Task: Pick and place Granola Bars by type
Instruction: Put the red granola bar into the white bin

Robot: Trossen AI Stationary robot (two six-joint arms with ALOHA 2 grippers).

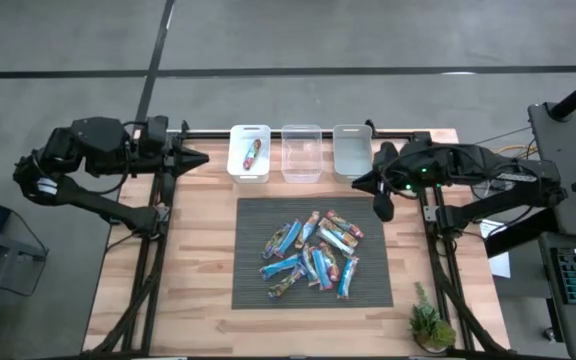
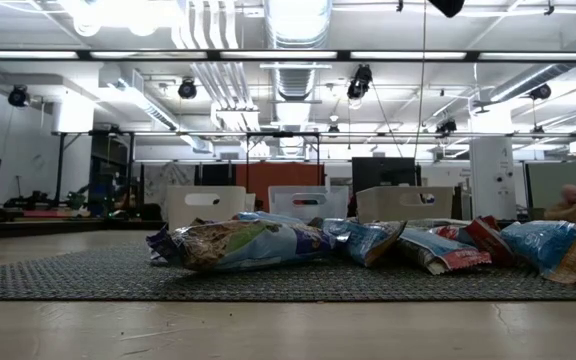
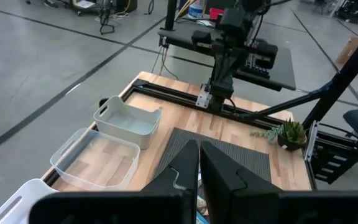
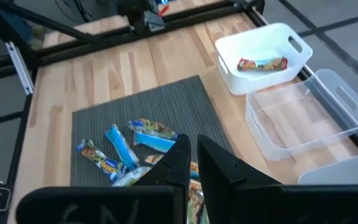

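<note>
Granola Bars [image 1: 313, 255] lie heaped on the dark mat [image 1: 253, 285], below and left of my right gripper [image 1: 381, 210], which is closed and empty. My left gripper [image 1: 200, 157] waits closed by the bins; one bar [image 1: 249, 155] sits in the white bin [image 1: 234, 172].

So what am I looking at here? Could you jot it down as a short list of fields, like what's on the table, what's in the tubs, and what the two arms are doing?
surface: wooden table with a dark ribbed mat
pile: about a dozen small foil-wrapped granola bars, mostly blue, heaped on the mat
bins: three small plastic bins in a row at the far edge
white bin: one bar with red print
clear middle bin: empty
third bin: empty
left gripper: shut, holding nothing, beside the white bin
right gripper: shut, holding nothing, by the mat's far right corner
extra: small potted plant
</note>
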